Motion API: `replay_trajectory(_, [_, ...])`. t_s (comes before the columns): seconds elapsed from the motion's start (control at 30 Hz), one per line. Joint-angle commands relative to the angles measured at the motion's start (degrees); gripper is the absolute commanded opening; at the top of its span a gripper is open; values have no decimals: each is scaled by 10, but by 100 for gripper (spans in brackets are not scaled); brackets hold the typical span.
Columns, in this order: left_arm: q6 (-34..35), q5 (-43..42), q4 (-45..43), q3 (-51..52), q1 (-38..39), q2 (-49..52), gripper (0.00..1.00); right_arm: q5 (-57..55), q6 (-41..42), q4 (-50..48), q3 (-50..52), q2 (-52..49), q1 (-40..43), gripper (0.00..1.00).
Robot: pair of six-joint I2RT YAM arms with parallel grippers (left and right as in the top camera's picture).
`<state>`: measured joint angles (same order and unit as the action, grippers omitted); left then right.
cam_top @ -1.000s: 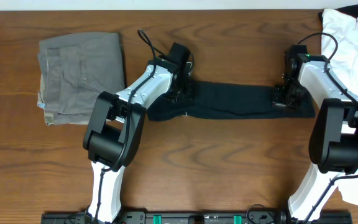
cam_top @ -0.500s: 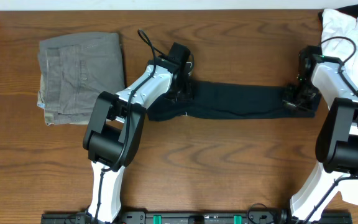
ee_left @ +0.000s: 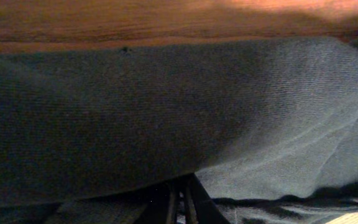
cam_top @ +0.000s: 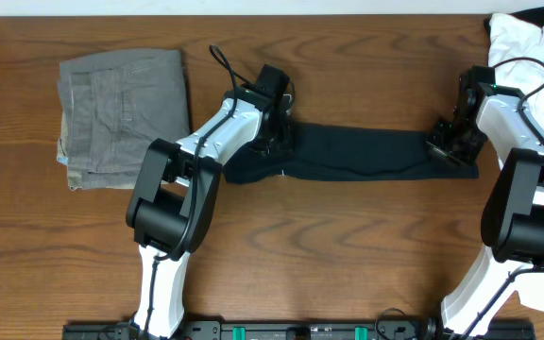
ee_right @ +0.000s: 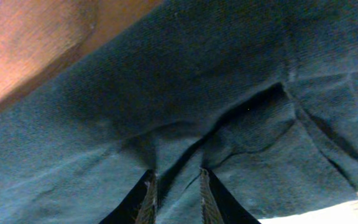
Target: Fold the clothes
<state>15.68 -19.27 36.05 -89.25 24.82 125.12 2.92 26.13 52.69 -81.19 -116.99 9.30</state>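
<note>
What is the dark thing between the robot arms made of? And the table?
The dark garment looks like soft matte cloth: close up it shows fine diagonal threads and creases. The table looks like smooth wood or wood-print laminate, with brown grain lines; I cannot tell which.

I am opening my right gripper [cam_top: 454,142] at the dark garment's right end. Less of the cloth is now showing beyond my gripper there.
</note>
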Motion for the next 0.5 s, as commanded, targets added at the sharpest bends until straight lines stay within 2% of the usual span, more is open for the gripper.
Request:
replay_trajectory(0.0, [3, 40, -1, 10, -3, 22, 9, 8, 20, -3, -1, -3, 2, 24])
replay_trajectory(0.4, [2, 40, -1, 10, -3, 22, 8, -17, 26, -2, 9, -3, 2, 23])
replay_trajectory(0.47, [2, 40, -1, 10, -3, 22, 8, -23, 26, -2, 11, -3, 2, 20])
